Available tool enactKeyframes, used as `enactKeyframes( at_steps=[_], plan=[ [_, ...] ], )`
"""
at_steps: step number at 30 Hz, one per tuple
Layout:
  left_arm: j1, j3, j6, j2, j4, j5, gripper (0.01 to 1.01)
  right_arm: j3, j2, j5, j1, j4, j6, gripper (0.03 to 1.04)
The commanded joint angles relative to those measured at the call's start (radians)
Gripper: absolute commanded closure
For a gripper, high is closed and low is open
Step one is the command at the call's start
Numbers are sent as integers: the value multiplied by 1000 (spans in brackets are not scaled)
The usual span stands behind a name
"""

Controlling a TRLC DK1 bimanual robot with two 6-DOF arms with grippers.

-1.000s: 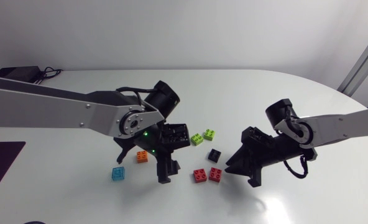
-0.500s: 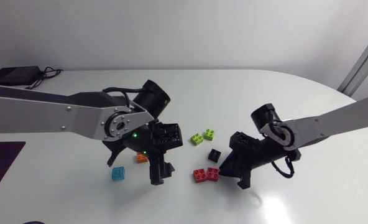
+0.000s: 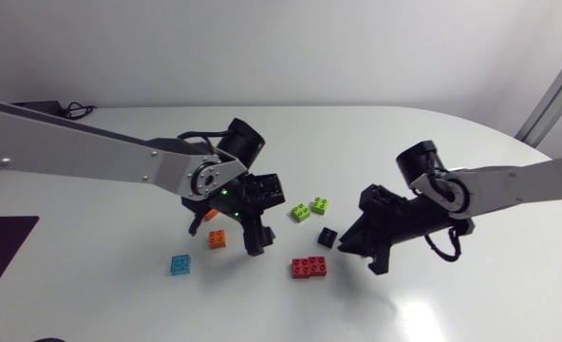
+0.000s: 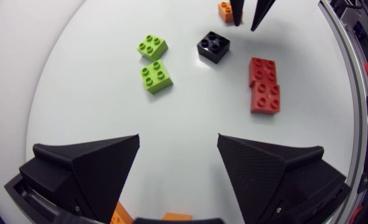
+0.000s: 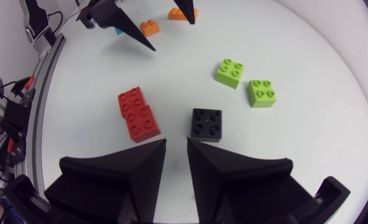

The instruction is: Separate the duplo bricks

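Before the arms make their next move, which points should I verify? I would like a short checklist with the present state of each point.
1. Left gripper open and empty: ok.
2. Right gripper wide enough for a brick: not ok, its fingers stand almost together, with nothing between them.
3. Red bricks separated: not ok, they lie touching side by side; whether they are locked together, cannot tell.
4. Black brick free of the others: ok.
5. Green bricks apart from each other: ok.
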State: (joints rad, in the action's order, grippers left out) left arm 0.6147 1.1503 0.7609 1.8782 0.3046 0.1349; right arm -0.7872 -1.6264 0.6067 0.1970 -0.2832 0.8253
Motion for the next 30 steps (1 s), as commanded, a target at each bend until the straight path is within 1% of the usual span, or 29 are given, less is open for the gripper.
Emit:
enactKeyframes(
  at_steps=[1, 5, 6, 9, 12, 16, 21, 25, 30],
  plan=[
    [7, 94, -37, 91, -28, 8, 166, -24, 66, 18, -37, -37, -14, 761],
    [13, 184, -60, 174, -45, 6, 266, -4, 115, 33, -85, -59, 1, 761],
    [11, 209, -66, 197, -45, 3, 267, 0, 120, 36, -102, -68, 12, 761],
    [7, 259, -71, 231, -45, 0, 362, 8, 125, 56, -151, -77, 35, 761],
    [10, 293, -67, 253, -45, -14, 426, 11, 125, 74, -185, -85, 49, 759],
    [19, 318, -63, 265, -28, -29, 438, 14, 132, 93, -209, -100, 64, 759],
    [26, 367, -63, 288, 39, -31, 438, 14, 137, 100, -222, -111, 74, 759],
    [40, 381, -63, 286, 94, -29, 436, 20, 143, 103, -226, -116, 80, 759],
    [40, 399, -63, 288, 134, -29, 438, 25, 143, 116, -237, -119, 86, 759]
  ],
)
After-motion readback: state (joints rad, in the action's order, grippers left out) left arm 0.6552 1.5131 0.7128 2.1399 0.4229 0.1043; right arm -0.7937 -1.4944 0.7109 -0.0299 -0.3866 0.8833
